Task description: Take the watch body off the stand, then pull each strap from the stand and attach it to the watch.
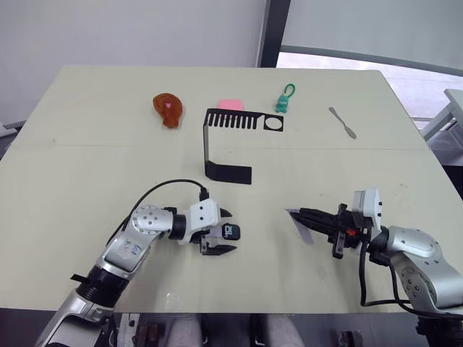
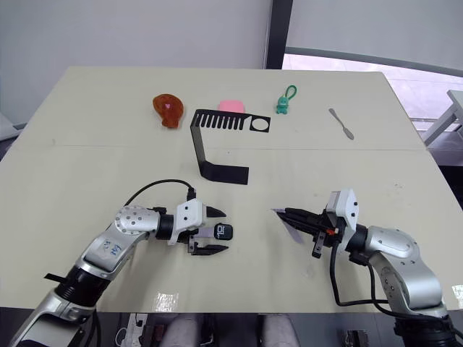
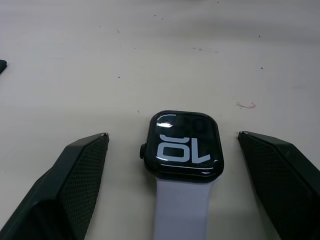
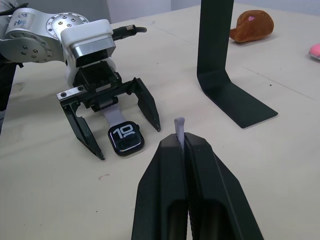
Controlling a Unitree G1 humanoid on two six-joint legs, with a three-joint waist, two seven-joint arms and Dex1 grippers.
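One strap on, I'm bringing the second across.
Watch body (image 3: 182, 144) is lying on the counter (image 1: 87, 159) between my spread left end effector (image 1: 226, 241); right end effector (image 4: 179, 142) is pinching the floppy strap (image 1: 300, 224) near the watch body, so I'm gripping close to its tip.

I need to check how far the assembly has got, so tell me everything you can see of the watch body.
The small black rounded-square watch body lies flat on the pale table, screen up, showing pale digits, a crown on one side. One light lavender strap is already joined to one end. It sits between the open black fingers of the left gripper, which do not touch it.
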